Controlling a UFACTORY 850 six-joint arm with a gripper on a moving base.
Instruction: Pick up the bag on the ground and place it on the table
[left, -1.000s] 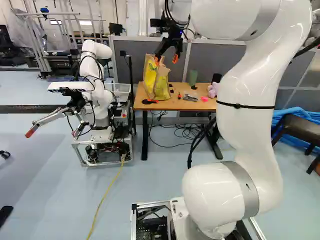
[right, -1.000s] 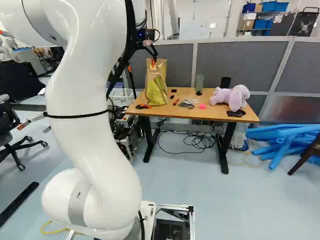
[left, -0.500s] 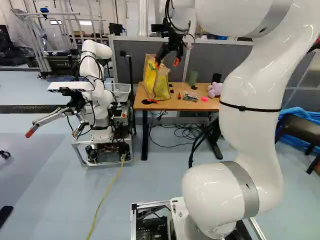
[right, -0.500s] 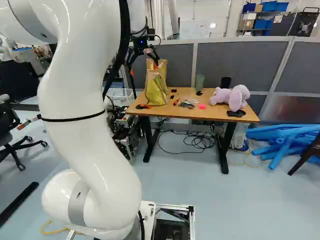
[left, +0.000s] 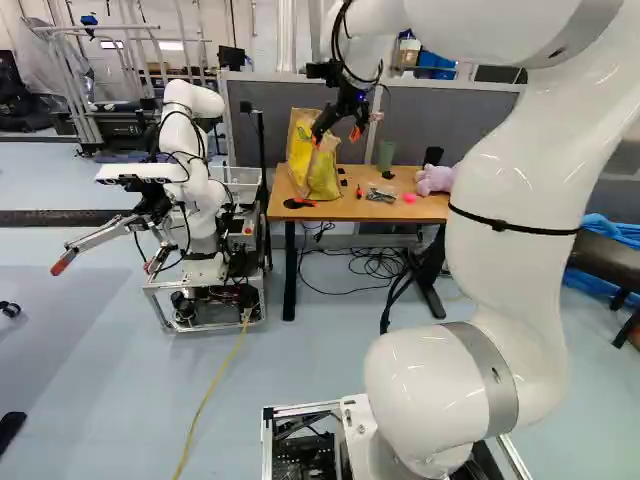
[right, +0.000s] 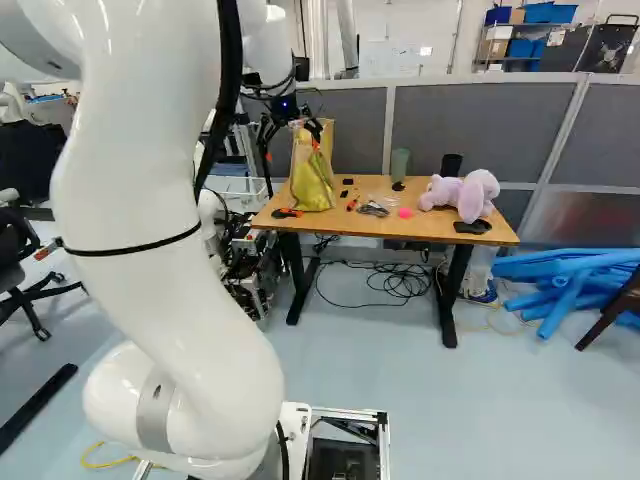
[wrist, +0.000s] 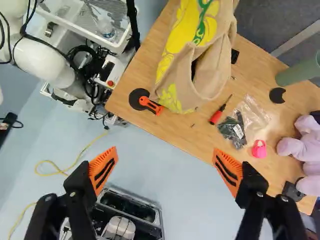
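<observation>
Left base view: the bag (left: 324, 176) stands on the table (left: 350, 209), near the upper middle of the frame. My gripper (wrist: 165, 158) has its fingers (wrist: 103, 169) wide apart, with nothing held. The bag looks soft and floppy, and I guess it is light. Its top edge seems the best place to pinch.

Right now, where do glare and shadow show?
Left base view: soft highlights on the white arm, a darker patch on the floor at left. Right base view: bright streaks high on the arm. Wrist view: glints on the clear plastic packet.
</observation>
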